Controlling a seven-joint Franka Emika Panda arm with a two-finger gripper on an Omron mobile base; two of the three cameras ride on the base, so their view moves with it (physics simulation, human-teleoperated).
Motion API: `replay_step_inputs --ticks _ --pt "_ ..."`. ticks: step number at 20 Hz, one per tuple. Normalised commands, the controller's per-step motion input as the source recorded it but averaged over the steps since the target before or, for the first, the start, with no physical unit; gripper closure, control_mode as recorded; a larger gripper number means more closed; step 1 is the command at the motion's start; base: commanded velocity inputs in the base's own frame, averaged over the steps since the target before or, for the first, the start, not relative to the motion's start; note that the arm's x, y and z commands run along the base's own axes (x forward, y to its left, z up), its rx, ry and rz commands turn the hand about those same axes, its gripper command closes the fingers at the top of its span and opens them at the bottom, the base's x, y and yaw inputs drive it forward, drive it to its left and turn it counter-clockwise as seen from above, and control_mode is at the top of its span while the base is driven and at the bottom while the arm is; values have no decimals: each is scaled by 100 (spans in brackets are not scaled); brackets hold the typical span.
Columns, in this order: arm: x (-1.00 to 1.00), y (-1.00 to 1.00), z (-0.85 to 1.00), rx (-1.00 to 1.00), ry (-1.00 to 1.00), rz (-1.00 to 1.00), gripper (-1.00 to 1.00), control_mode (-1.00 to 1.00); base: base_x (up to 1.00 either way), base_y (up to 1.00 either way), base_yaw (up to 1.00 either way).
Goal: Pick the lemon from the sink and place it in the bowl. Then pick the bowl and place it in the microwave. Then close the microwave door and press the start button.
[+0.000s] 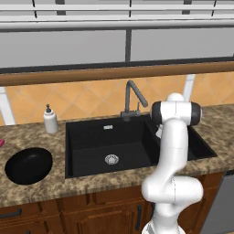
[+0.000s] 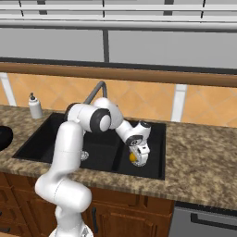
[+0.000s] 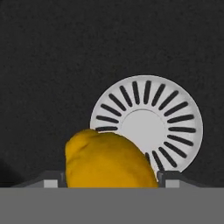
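Observation:
The lemon (image 3: 109, 159), yellow-orange, lies on the floor of the black sink (image 1: 91, 132), in its right basin, partly over a round silver drain (image 3: 146, 124). My gripper (image 2: 138, 157) reaches down into that basin and stands around the lemon (image 2: 133, 157). One dark fingertip (image 3: 52, 180) presses against the lemon's left side and the other against its right, so the fruit fills the gap between them. The glossy black bowl (image 1: 28, 165) sits empty on the granite counter left of the sink, far from the gripper.
A grey arched faucet (image 1: 132, 98) rises behind the sink, close to my arm. A white soap dispenser (image 1: 50, 119) stands at the back left of the counter. The left basin has its own drain (image 1: 111, 159). Brown cabinet doors run below the counter.

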Motion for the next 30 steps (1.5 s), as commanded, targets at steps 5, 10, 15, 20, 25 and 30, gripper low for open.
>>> replay_step_inputs --ticks 5,10,15,20,25,30 --pt "4 14 -23 0 0 -1 100 -100 0 0 0" --pt "-35 -6 16 3 -4 0 100 -100 0 0 0" --pt "-91 0 100 5 -8 0 100 -100 0 0 0" --pt "-83 13 100 0 -13 8 100 -100 0 0 0" --pt "-61 53 100 0 -17 25 100 -100 0 0 0" --pt "-53 78 100 -1 -2 31 100 -100 0 0 0"
